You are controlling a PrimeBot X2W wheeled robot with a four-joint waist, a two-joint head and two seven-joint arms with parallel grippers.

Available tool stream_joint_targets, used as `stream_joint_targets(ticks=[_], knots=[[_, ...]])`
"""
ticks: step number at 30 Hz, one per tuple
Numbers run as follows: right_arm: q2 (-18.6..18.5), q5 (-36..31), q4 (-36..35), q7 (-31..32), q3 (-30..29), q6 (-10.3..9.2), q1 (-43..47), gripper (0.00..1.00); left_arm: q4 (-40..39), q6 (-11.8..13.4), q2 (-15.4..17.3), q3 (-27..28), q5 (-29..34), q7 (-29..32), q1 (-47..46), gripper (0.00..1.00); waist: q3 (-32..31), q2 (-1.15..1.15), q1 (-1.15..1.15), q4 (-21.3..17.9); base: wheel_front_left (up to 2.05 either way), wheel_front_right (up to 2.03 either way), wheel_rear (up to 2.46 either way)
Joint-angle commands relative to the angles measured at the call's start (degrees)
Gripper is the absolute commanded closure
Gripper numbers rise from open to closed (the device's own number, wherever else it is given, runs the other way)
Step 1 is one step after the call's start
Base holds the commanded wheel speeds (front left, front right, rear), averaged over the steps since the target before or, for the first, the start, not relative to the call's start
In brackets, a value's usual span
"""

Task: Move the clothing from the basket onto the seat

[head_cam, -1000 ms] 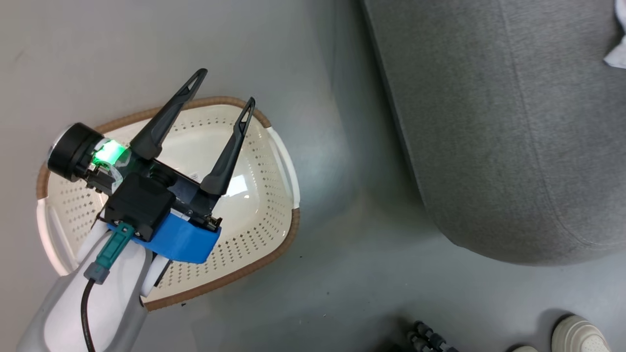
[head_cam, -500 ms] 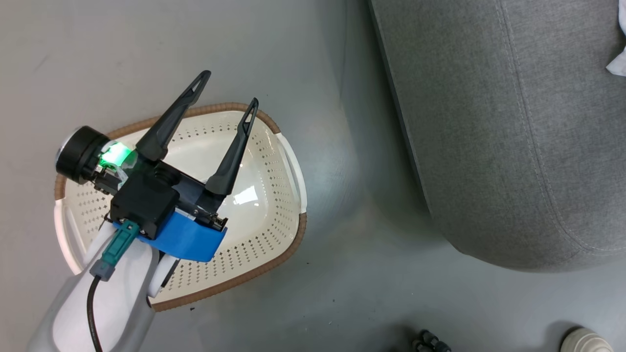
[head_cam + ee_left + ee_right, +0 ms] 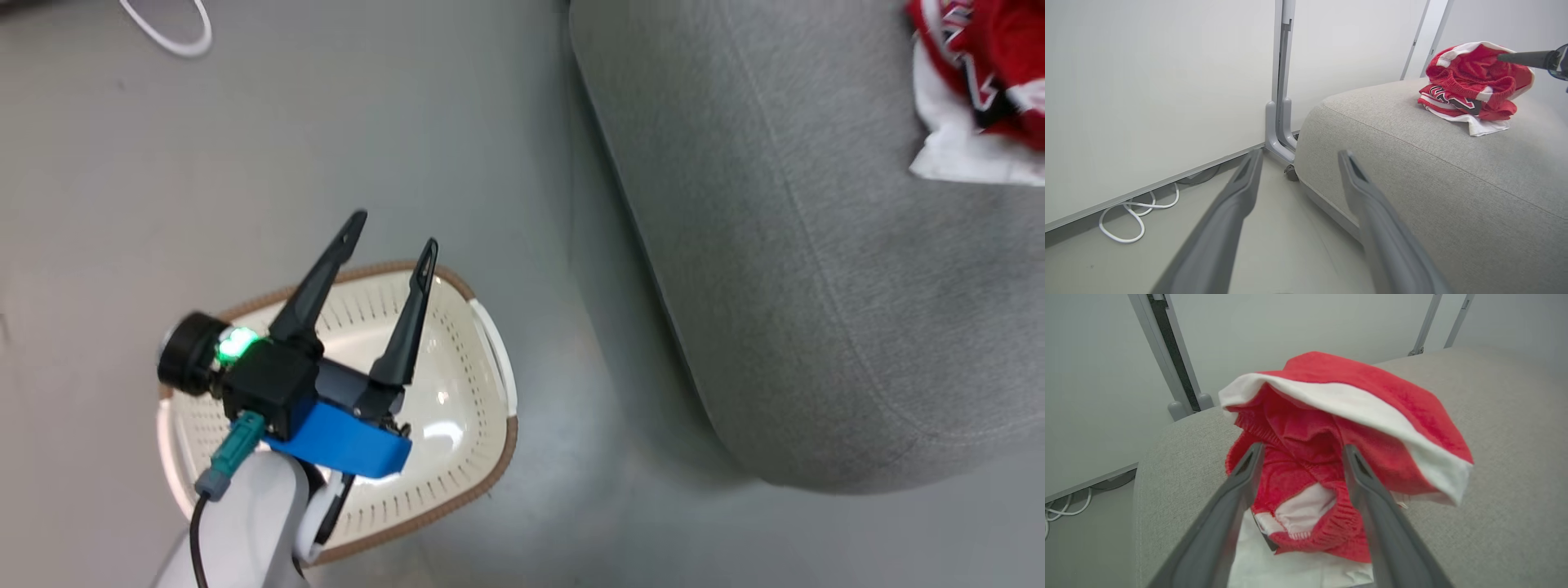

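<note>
The left end effector (image 3: 393,230) hangs over the basket (image 3: 510,441), its two fingers spread wide and holding nothing. What shows of the basket's inside is bare cream plastic. The part under the arm is hidden, so I cannot say for sure that nothing is left there. The basket stands on the floor (image 3: 245,163), near the seat (image 3: 816,286) but apart from it.

The clothing (image 3: 988,73) lies in a red and white heap on the seat, towards its far right in the head view and well in from the rounded near edge. The lettered jersey is underneath and the white-striped piece is bunched on top.

The right end effector (image 3: 1302,447) is at the heap with its fingers wide apart. Red fabric rises between them, but neither finger seems to pinch it.

The step in hand looks like the release, with the task near its end. To do it well, the right arm should back out along the line of its own fingers, or lift straight up. A sideways sweep could hook the loose waistband and drag the heap towards the edge. Keeping the fingers wide until they are clear of the cloth should help.
</note>
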Motion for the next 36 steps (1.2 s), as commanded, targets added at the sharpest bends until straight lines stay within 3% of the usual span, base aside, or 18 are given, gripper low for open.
stream_joint_targets(ticks=[1, 12, 19, 27, 36], knots=[[0.15, -0.39, -0.41, 0.40, 0.68, 0.03, 1.67, 0.00, 0.42, -0.23, -0.53, 0.50, -0.47, -0.15, 1.28, 0.00, -5.47, 0.00, 0.00, 0.72, 0.00, 0.00, 0.00], [3.08, -4.12, -11.93, -0.16, 6.14, 0.03, 16.31, 0.00, 3.65, -0.61, -6.77, 7.10, -1.35, -0.16, 10.45, 0.00, -18.65, 0.00, 0.00, 4.73, 0.00, 0.00, 0.00], [6.71, -7.25, -24.99, 1.15, 5.24, 0.02, 28.17, 0.00, 4.19, -0.61, -8.10, 12.18, -0.85, -0.15, 15.46, 0.00, -23.65, 0.00, 0.00, 7.75, 0.00, 0.00, 0.00], [13.64, -12.60, -40.77, 5.56, 2.00, 0.03, 41.89, 0.00, 5.24, -0.63, -9.24, 16.12, -1.38, -0.14, 19.58, 0.00, -28.22, 0.00, 0.00, 12.55, 0.00, 0.00, 0.00], [18.89, -15.06, -48.70, 8.68, 1.07, 0.03, 50.12, 0.00, 8.01, -0.64, -9.13, 17.63, -3.32, -0.15, 21.14, 0.00, -30.16, 0.00, 0.00, 15.16, 0.00, 0.00, 0.00]])
